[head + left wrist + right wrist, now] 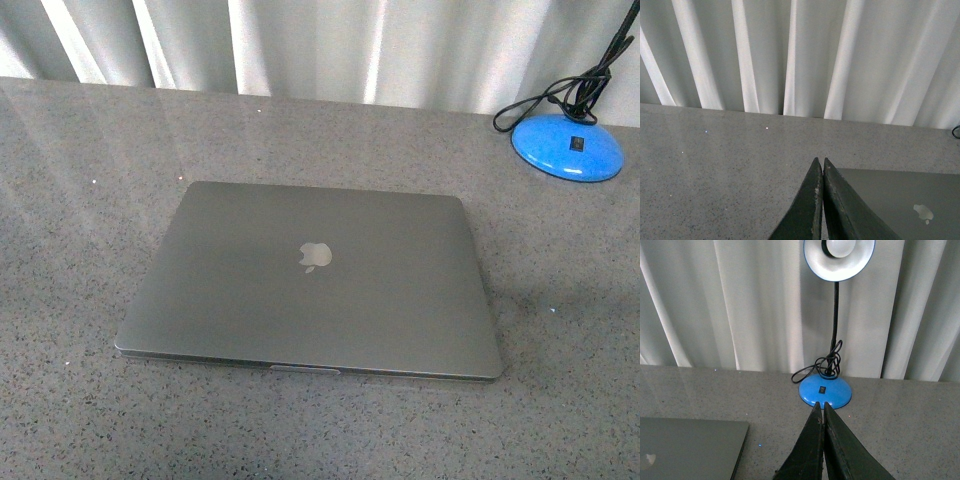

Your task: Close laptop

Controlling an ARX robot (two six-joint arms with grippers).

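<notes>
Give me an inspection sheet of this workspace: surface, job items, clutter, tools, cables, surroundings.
Surface: grey speckled table, glossy, bare around the job item.
Job's things: laptop lies flat, lid fully shut, logo up.
Clutter: blue-based desk lamp at the far right of the table, apart from the laptop.
Grippers: left tool and right tool both shut, holding nothing, clear of the laptop.
Cables: black cord looped at the lamp base.
Surroundings: white curtain behind the table.
</notes>
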